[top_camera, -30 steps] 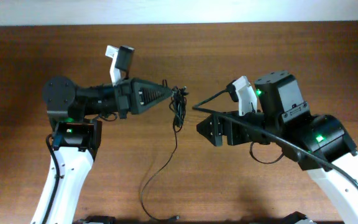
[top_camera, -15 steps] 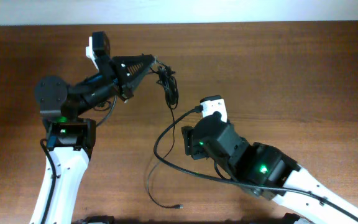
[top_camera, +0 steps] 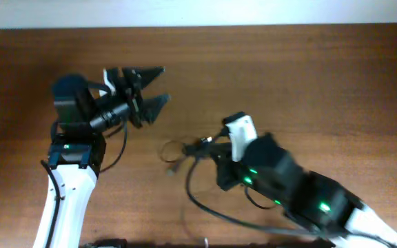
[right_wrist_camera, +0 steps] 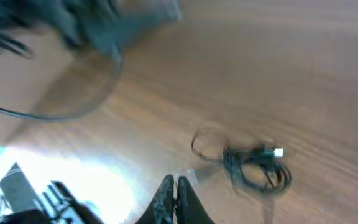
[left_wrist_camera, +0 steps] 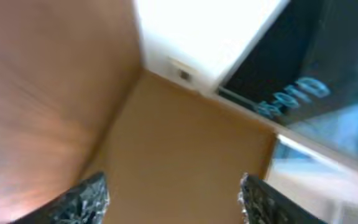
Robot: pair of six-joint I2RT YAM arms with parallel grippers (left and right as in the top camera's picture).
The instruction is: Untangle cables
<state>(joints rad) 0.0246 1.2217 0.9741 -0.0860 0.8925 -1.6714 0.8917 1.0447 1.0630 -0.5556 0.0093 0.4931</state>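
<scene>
The cables (top_camera: 193, 146) are falling toward the wooden table as a small tangled bundle with a thin loop trailing to its left. In the right wrist view the cables (right_wrist_camera: 257, 167) show a white plug at one end. They are just ahead of my right gripper (right_wrist_camera: 174, 185). Its fingers are pressed together, and nothing shows clearly between them. A faint blurred streak sits by the tips. My left gripper (top_camera: 154, 86) is raised at the upper left, well away from the cables. It is open and empty (left_wrist_camera: 173, 193), facing a wall and window.
My right arm (top_camera: 274, 172) reaches in from the lower right. Its thick black cable (top_camera: 188, 193) curves over the table beside the bundle. The left arm (top_camera: 71, 158) stands at the left edge. The table's back edge (top_camera: 253, 26) meets a white wall.
My left gripper opened and let the cables go, and they are dropping toward the table. The right gripper went from open to shut as its arm swung in beside the bundle.
</scene>
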